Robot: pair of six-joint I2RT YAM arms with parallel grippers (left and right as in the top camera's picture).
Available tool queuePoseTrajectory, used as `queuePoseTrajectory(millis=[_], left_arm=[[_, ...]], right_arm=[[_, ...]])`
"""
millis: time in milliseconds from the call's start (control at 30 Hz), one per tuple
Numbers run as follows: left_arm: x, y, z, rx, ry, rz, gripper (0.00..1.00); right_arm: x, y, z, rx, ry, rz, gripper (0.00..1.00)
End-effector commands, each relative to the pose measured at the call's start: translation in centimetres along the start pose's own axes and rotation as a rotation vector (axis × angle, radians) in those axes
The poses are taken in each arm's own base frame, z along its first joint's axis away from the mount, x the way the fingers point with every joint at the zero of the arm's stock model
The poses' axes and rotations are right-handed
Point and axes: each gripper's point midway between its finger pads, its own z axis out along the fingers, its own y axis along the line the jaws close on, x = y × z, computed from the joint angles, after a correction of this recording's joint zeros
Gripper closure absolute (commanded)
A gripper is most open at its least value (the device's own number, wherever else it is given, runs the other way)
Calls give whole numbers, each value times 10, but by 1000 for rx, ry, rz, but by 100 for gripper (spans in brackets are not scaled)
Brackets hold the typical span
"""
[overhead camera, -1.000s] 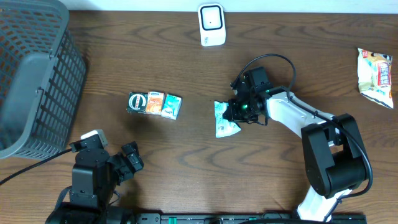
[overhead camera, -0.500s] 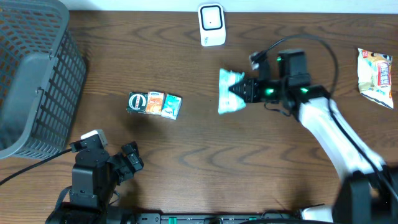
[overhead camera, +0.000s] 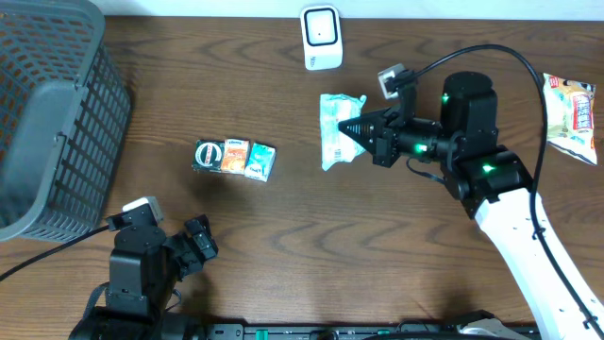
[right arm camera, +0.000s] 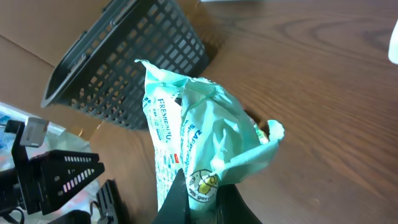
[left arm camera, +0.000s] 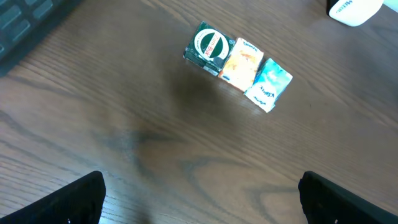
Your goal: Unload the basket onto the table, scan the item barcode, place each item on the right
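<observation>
– Lifted since a second ago: the mint-green packet (overhead camera: 335, 130). It lay flat on the tabletop (overhead camera: 283, 236) then; now it hangs in the air, further from the robot and nearer the scanner (overhead camera: 321, 38).
– What has it?
– The right fingers (overhead camera: 357, 132), pinched fully together on its crumpled edge. The right arm (overhead camera: 510, 198) has swung over with it, and the wrist view shows print on the packet's face.
– And nearest the robot?
– The left fingers (overhead camera: 198, 244), spread wide and holding nothing, by the near edge, exactly where they were.
– Count the rest, going outward.
– One bundle of three small packs (overhead camera: 233, 158), green, orange and blue, side by side, lying left of the packet and well apart from it. Then the one packet in the air. Further out, one snack bag (overhead camera: 569, 113) at the right edge, one grey mesh basket (overhead camera: 47, 123) at the left, and the one white scanner at the far edge, just beyond the packet. None of these has shifted.
– Surface?
– Dark brown wood grain, with a pale strip (overhead camera: 189, 8) running along the far side.
</observation>
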Motion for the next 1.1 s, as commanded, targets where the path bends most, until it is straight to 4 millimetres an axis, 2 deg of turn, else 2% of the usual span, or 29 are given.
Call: queuePoseTrajectory(millis=[0, 167, 233, 333, 367, 433, 533, 667, 767, 867, 1067], left_arm=[[-1, 0, -1, 0, -8, 0, 3], [-1, 0, -1, 0, -8, -1, 2], [-1, 0, -1, 0, -8, 0, 2], [-1, 0, -1, 0, -8, -1, 2], [-1, 0, -1, 0, -8, -1, 2], [-1, 0, -1, 0, -8, 0, 2], [-1, 0, -1, 0, -8, -1, 2], [-1, 0, -1, 0, -8, 0, 2], [-1, 0, -1, 0, -8, 0, 2], [-1, 0, -1, 0, -8, 0, 2], [-1, 0, -1, 0, -8, -1, 3]], right_arm=[[-5, 0, 0, 27, -14, -20, 99], [-7, -10, 0, 85, -25, -1, 99], [-6, -21, 0, 155, -33, 34, 99], [0, -57, -2, 380, -41, 69, 99], [7, -80, -5, 527, -32, 77, 99], [19, -105, -9, 690, -2, 77, 99], [37, -136, -11, 884, 53, 62, 99], [65, -175, -8, 1090, 188, -42, 99], [80, -199, -23, 1301, 266, -117, 99], [88, -207, -35, 1444, 329, -200, 99], [86, -191, -35, 1541, 348, -330, 99]])
